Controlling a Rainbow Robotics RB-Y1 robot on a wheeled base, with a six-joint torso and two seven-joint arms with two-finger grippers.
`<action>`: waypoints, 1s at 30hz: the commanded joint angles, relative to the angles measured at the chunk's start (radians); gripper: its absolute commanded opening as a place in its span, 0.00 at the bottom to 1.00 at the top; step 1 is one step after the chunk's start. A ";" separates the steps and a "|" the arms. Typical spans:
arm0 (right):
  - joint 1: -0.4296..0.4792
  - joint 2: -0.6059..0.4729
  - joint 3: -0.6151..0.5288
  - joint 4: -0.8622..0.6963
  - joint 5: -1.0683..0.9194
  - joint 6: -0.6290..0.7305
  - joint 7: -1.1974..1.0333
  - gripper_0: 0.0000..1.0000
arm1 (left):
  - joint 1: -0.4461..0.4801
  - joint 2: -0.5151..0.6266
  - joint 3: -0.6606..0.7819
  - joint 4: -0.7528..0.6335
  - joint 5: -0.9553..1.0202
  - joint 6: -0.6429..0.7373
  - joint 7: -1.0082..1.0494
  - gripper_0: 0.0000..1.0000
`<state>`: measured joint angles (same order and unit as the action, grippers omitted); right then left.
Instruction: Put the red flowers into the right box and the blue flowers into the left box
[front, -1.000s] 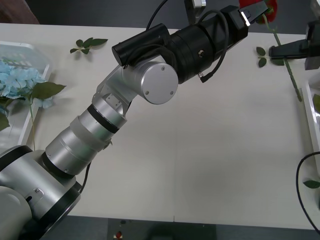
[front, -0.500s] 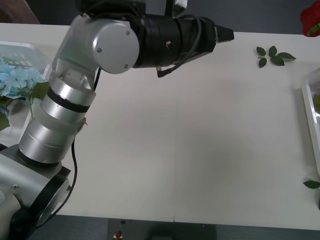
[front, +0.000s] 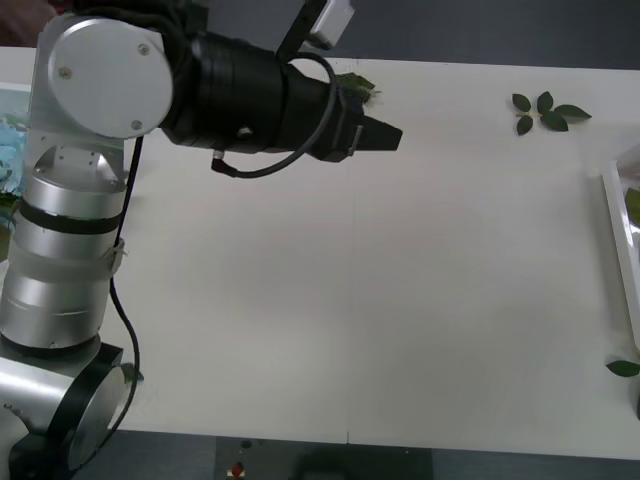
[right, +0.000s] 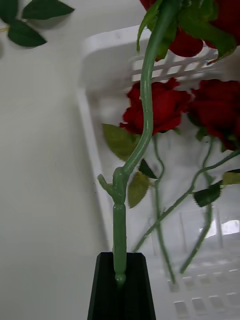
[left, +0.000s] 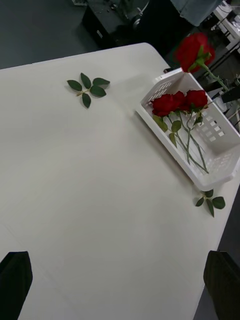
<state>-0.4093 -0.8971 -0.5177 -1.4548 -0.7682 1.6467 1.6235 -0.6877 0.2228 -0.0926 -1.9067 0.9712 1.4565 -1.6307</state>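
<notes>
- My right end effector (right: 120, 280) was closed on the lower end of a thin green plastic stem (right: 142, 125); its black fingers pinched the stem tip between them.
- This stem rose to a red artificial rose (left: 194, 50), which I saw from the left wrist camera hanging in the air above the far end of the white slotted plastic tray (left: 167, 132).
- Three other red artificial roses (left: 179, 101) lay inside that tray, their blooms close together at one end and their thin stems running along the tray floor.
- The tray stood at the right edge of the pale surface (front: 400, 300); in the front view I saw just its thin rim (front: 622, 250).
- My left end effector (left: 120, 280) was open, with its two black fingers well apart, over the bare middle of the surface and holding nothing.
- In the front view the left arm (front: 250, 95) reached across the far part of the surface, with the left end effector (front: 385, 135) pointing to the right.
- A loose sprig of dark green leaves (front: 545, 108) lay on the surface near the far right corner.
- Another small leaf sprig (left: 211, 201) lay just beside the near end of the tray.
- A bit of the pale-blue artificial hydrangeas (front: 8, 150) showed at the left edge, behind the left arm.
</notes>
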 joint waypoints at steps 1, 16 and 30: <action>0.101 -0.032 -0.002 -0.081 0.021 -0.091 0.019 0.00 | 0.051 0.075 0.031 -0.026 0.087 -0.013 -0.219 1.00; 0.285 -0.029 0.085 -0.019 0.107 -0.406 0.024 0.00 | 0.209 0.211 0.083 -0.015 0.412 -0.067 -0.678 1.00; 0.248 -0.025 0.188 0.275 0.144 -0.693 0.045 0.00 | 0.278 0.282 0.083 -0.015 0.643 -0.082 -0.847 1.00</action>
<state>-0.1480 -0.8970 -0.3463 -1.1726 -0.6234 0.9735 1.6382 -0.4192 0.4821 -0.0177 -1.9052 1.5883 1.3830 -2.4223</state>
